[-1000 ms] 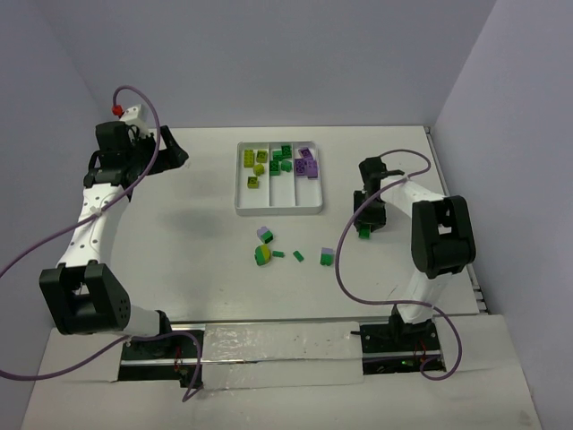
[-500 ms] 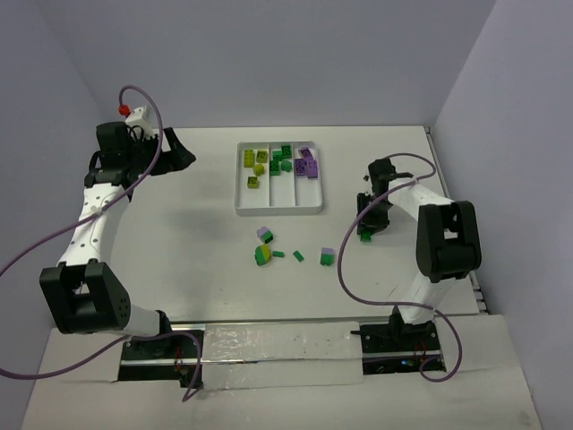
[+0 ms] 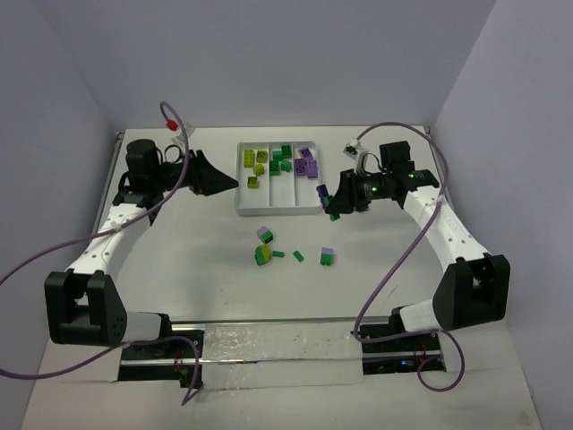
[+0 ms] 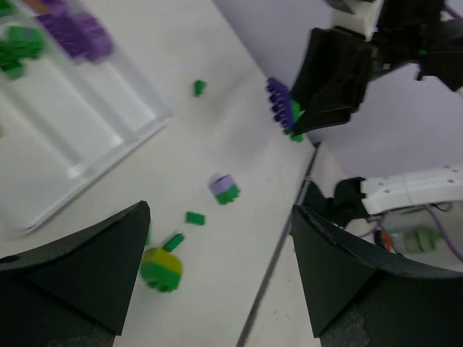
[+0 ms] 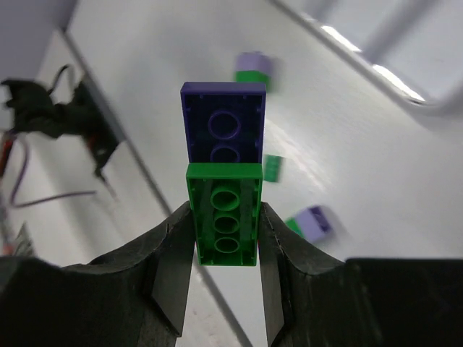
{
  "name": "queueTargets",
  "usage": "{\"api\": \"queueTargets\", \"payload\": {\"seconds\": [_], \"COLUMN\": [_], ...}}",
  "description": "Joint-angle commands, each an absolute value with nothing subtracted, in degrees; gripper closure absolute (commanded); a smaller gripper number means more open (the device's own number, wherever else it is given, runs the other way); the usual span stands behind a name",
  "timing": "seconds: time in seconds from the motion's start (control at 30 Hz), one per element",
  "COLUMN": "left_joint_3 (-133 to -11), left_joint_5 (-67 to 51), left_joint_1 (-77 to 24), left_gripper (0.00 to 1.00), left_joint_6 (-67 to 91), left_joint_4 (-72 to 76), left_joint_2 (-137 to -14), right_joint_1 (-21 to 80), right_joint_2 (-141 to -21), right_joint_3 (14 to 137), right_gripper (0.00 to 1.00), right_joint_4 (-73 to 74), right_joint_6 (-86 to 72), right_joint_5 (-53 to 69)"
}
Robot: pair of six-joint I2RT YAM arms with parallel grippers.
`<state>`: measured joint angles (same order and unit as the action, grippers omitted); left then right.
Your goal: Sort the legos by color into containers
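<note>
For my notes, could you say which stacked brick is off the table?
The purple and green one in the right gripper; others lie on the table.

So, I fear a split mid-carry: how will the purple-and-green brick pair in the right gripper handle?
Probably stiff and light: the brick pair is small hard plastic. The right gripper pinches only the green half, so the overhanging purple half could snap off if bumped.

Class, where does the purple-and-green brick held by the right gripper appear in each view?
Top external: purple-and-green brick right of centre, by white tray's near-right corner.
Left wrist: brick upper right, in right gripper.
Right wrist: brick dead centre.
Shared landmark: white tray.
</note>
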<state>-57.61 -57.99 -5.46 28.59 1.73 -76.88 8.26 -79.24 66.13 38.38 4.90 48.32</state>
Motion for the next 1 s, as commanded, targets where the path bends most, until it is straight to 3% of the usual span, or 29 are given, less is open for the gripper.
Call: {"api": "queueTargets", "payload": {"seconds": [0.0,0.27,0.8,0.97], "left_joint_3": [-55.99,-55.87,-53.93,-53.68], "left_joint_5": [-65.74,-65.24,-67.06,-67.41], "left_joint_1": [-9.95,-18.71,-25.03,-25.91], "left_gripper": [0.12,0.11,0.15,0.24], "left_joint_6": [40.47,43.76,48.00,52.59], "left_joint_4": [22.43,27.95,37.17,41.89], "left_joint_2": [-76.43,-80.16,-82.15,-84.08], "right_joint_1": [13.93,23.30,26.07,26.10], "right_joint_2": [-78.46,-75.47,-75.15,-74.97], "right_joint_3": [68.09,66.18,66.39,66.80], "right_gripper": [1.00,1.00,1.00,1.00], "right_joint_4": [33.71,25.75,22.01,22.48], "right_joint_6": [4.40,-2.12,-7.47,-7.12], "right_joint_5": [62.48,64.31,66.45,65.97]}}
